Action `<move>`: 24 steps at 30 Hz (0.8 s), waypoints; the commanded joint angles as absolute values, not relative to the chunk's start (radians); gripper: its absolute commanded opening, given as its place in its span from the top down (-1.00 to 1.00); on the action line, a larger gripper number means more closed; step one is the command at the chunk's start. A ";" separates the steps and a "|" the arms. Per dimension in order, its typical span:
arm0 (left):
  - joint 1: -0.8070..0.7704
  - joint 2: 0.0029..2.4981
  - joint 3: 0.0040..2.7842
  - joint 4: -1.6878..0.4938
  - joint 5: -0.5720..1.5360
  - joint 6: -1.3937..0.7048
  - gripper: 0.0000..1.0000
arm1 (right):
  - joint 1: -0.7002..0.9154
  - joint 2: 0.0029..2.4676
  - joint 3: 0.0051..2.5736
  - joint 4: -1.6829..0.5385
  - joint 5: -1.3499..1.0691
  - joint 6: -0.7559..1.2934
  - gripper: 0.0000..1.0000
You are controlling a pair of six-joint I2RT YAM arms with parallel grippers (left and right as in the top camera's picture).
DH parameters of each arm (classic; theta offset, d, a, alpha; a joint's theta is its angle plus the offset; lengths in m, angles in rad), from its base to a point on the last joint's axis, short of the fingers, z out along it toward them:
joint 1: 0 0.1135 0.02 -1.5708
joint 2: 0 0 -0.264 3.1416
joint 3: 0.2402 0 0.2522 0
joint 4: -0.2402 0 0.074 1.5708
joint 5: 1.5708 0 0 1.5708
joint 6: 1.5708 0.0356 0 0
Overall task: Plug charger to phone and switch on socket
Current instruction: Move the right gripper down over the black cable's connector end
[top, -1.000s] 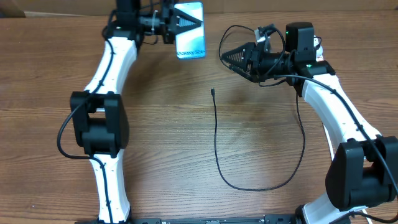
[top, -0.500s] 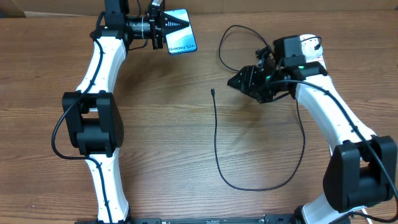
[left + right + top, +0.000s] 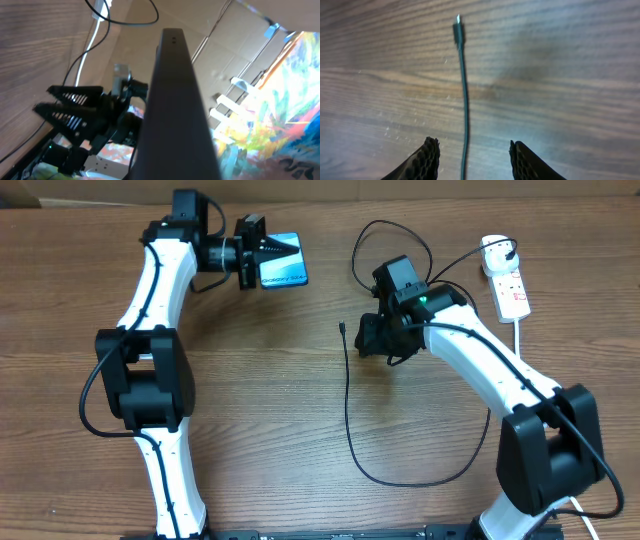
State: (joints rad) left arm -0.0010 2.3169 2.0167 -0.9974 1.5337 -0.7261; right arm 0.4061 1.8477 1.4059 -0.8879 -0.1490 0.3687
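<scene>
My left gripper (image 3: 268, 260) is shut on the phone (image 3: 285, 273), held above the far side of the table with its blue screen showing. In the left wrist view the phone's dark edge (image 3: 175, 100) fills the middle. The charger cable (image 3: 347, 400) lies on the wood, its connector tip (image 3: 342, 329) pointing away from me. My right gripper (image 3: 370, 338) is open, just right of the tip. In the right wrist view the cable (image 3: 464, 100) runs between my open fingers (image 3: 472, 157), with the tip (image 3: 457, 24) ahead. The socket (image 3: 508, 278) lies at the far right.
The cable loops near the table's front (image 3: 420, 480) and coils behind my right arm (image 3: 385, 240) on its way to the socket's adapter (image 3: 495, 246). A thick white cord (image 3: 518, 335) leaves the strip. Cardboard wall runs along the back edge.
My right arm has swung left and down to the cable tip, uncovering the socket. My left gripper has tilted the phone and lowered it slightly.
</scene>
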 commanded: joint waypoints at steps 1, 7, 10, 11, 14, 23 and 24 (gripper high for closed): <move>0.014 2.281 2.032 -1.093 1.583 -0.487 0.92 | 0.404 1.891 1.488 -0.889 -0.105 0.334 0.10; 0.014 2.281 2.032 -1.216 1.583 -0.360 0.92 | 0.406 1.990 1.571 -0.895 -0.106 0.282 0.11; 0.015 2.281 2.032 -1.216 1.583 -0.324 0.92 | 0.406 2.008 1.573 -0.859 -0.106 0.282 0.14; 0.015 2.281 2.032 -1.216 1.583 -0.317 0.92 | 0.407 2.010 1.573 -0.846 -0.106 0.282 0.15; 0.010 2.281 2.032 -1.215 1.582 -0.314 0.92 | 0.407 2.010 1.573 -0.821 -0.111 0.276 0.16; 0.007 2.281 2.032 -1.215 1.582 -0.313 0.91 | 0.407 2.028 1.572 -0.776 -0.176 0.227 0.14; 0.007 2.281 2.032 -1.215 1.582 -0.313 0.92 | 0.407 2.032 1.572 -0.776 -0.176 0.227 0.16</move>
